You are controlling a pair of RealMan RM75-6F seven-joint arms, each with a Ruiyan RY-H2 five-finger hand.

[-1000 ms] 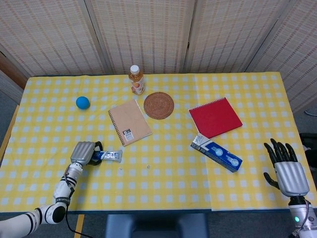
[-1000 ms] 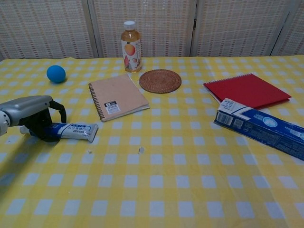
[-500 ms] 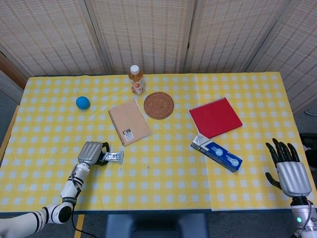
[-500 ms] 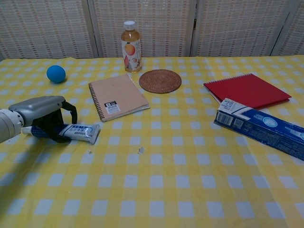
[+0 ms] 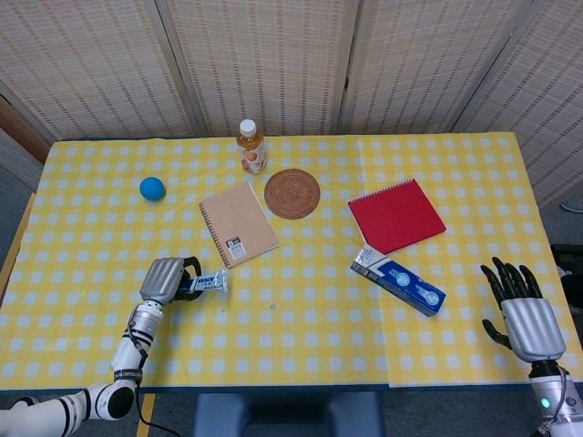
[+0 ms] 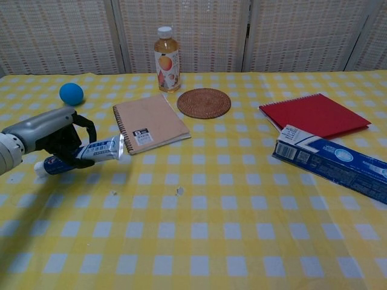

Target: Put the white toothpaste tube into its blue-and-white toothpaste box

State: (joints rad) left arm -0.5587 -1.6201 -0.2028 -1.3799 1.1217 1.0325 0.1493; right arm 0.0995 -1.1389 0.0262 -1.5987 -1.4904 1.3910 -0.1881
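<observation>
The left robot hand [image 6: 51, 136] has its fingers wrapped round the white toothpaste tube with blue print [image 6: 91, 152], held just above the yellow-checked counter [image 6: 211, 211] at about 8 o'clock. The tube looks light and soft, likely to buckle if squeezed, so a gentle grip round the middle seems wise. The blue-and-white cardboard toothpaste box [image 5: 399, 281] lies at 4 o'clock, well apart. The right robot hand [image 5: 522, 314] hangs spread, holding nothing.
</observation>
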